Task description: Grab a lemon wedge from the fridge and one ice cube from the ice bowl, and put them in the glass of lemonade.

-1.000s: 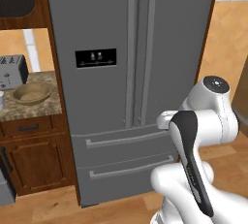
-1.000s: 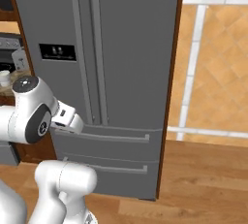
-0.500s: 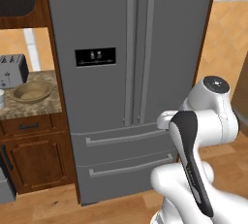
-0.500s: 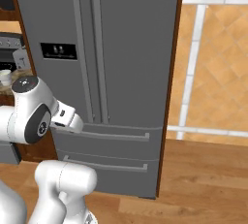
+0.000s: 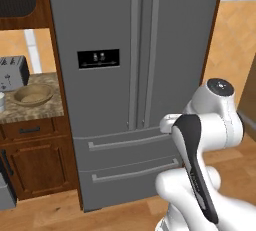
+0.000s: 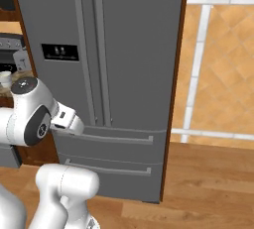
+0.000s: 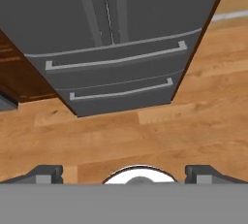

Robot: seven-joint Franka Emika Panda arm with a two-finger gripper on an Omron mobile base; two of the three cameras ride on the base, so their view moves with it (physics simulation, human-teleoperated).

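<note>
grey steel: we see the fridge point(image 5: 135, 75) standing upright, both french doors closed, two long vertical handles side by side at the middle seam.
fridge drawers: two lower drawers, both closed, each with a horizontal bar handle; in the hand view they sit far ahead above the wood floor point(image 7: 160, 136).
dispenser: black panel point(image 5: 98, 59) on the left door, about mid height.
ice bowl: we see the ice bowl point(image 5: 33, 95), wide and tan, on the stone counter point(image 5: 50, 106) just left of the fridge; what is in it is too small to tell.
toaster: silver toaster point(image 5: 13, 73) behind the bowl, at the far left of the counter, near it but apart.
glass of lemonade: whitish glass of lemonade point(image 6: 5, 78) on the counter left of the fridge, partly cut by the robot arm in the right base view; only a sliver at the left edge in the left base view.
lemon wedge: we can't see it, fridge doors are closed.
cabinet: dark wood cabinet point(image 5: 35, 160) under the counter, one drawer and one door, closed.
gripper: the gripper point(image 7: 130, 172) is near the floor side of the hand view, two dark tips far apart at the bottom, spread wide, nothing between them, well away from the fridge.
arm: white arm folded in front of the lower fridge, not touching it as far as we can tell.
</note>
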